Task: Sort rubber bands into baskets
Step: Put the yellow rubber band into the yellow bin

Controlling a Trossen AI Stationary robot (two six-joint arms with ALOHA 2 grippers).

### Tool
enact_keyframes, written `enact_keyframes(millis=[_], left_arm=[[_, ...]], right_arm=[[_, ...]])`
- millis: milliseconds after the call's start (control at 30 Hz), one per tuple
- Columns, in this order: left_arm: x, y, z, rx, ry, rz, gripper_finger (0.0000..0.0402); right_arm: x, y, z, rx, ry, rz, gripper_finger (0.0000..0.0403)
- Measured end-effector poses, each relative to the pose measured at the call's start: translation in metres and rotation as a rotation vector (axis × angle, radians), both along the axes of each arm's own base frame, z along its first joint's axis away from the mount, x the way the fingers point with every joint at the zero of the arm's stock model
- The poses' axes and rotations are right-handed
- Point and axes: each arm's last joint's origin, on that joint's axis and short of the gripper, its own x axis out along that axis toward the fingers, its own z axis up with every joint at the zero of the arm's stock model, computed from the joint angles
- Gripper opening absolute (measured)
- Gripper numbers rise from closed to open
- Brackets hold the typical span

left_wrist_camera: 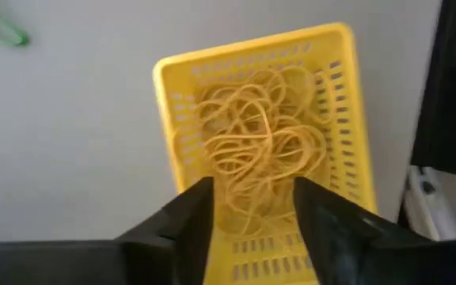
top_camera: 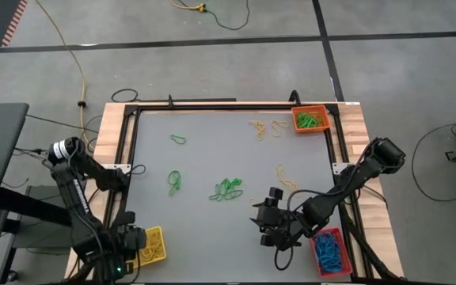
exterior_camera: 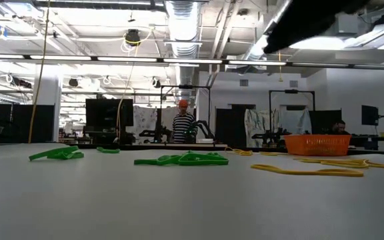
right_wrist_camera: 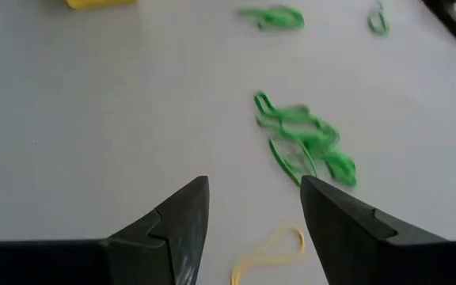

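The left end effector hangs with fingers apart over the yellow basket at the bench's seven o'clock corner (likely dropping yellow bands there). The right end effector, also apart, faces the green bands toward ten o'clock.

Grey floor crossed by dark lines; beyond, strip-lit ceiling, ducts, monitors, a person standing.

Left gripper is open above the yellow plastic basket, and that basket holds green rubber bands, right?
Not quite. The left gripper is open above the yellow plastic basket, but the bands in it are yellow rubber bands, not green. The left wrist view shows this.
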Motion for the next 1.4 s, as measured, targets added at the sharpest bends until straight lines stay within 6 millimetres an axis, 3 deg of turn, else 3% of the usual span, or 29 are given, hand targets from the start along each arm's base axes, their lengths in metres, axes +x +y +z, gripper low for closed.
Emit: enact_keyframes(millis=[233, 633, 933, 1400], left_arm=[[0.003, -0.004, 0.001, -0.011, -0.062, -0.044, 0.0227], [0.026, -0.002, 0.006, 0.121, -0.385, -0.121, 0.0235], [0.062, 0.008, 0.012, 0.260, -0.563, -0.144, 0.0235], [0.105, 0.034, 0.018, 0.384, -0.674, -0.020, 0.0235]], right_arm=[[-0.017, -0.009, -0.028, 0.028, 0.077, -0.105, 0.0227], [-0.046, -0.025, -0.085, 0.123, 0.094, -0.211, 0.0227], [-0.046, -0.025, -0.101, 0.136, -0.006, -0.030, 0.0227], [-0.053, -0.027, -0.116, 0.146, -0.009, 0.015, 0.0227]])
